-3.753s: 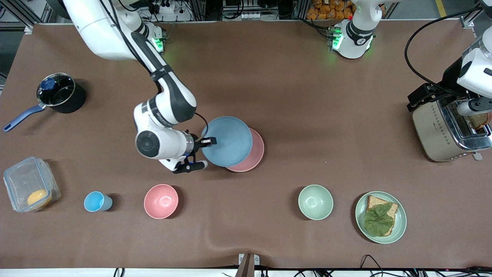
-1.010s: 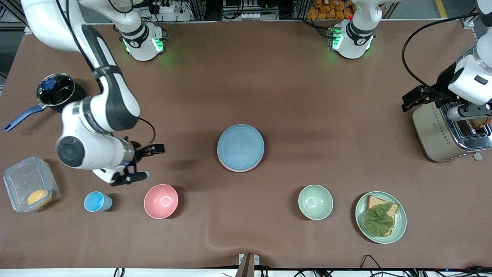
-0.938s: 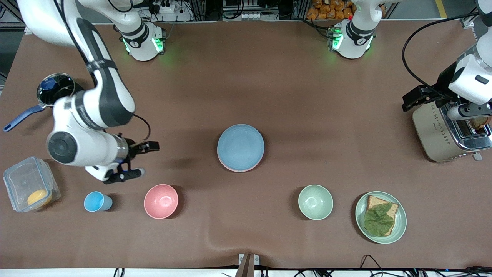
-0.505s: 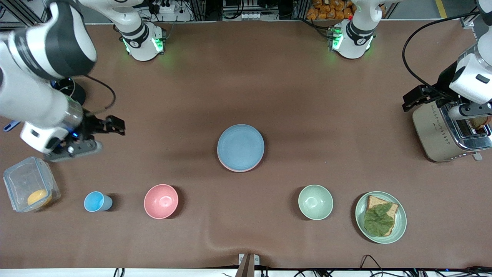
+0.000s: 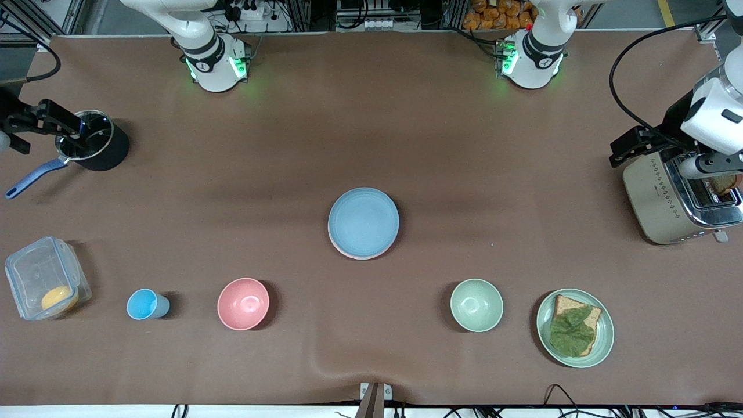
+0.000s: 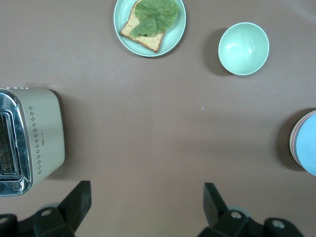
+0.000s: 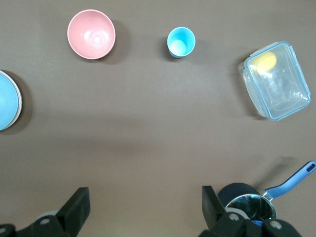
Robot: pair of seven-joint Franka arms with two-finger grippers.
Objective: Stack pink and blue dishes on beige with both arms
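The light blue plate (image 5: 363,222) lies flat in the middle of the table on top of the pink plate (image 5: 355,254), of which only a thin rim shows. The beige plate is hidden. The stack also shows at the edge of the left wrist view as the blue plate (image 6: 308,148) and in the right wrist view (image 7: 6,106). My right gripper (image 5: 61,122) hangs open and empty over the black saucepan (image 5: 93,141). My left gripper (image 5: 627,150) hangs open and empty beside the toaster (image 5: 667,197), and the left arm waits.
Nearer the front camera stand a clear box (image 5: 43,284), a small blue cup (image 5: 145,304), a deep pink bowl (image 5: 243,303), a green bowl (image 5: 476,305) and a green plate (image 5: 545,325) with toast and a leaf.
The right gripper let go of the blue plate, which now lies flat on the pink one. The right arm then swung away past the pink bowl to over the saucepan. The left arm barely moved.
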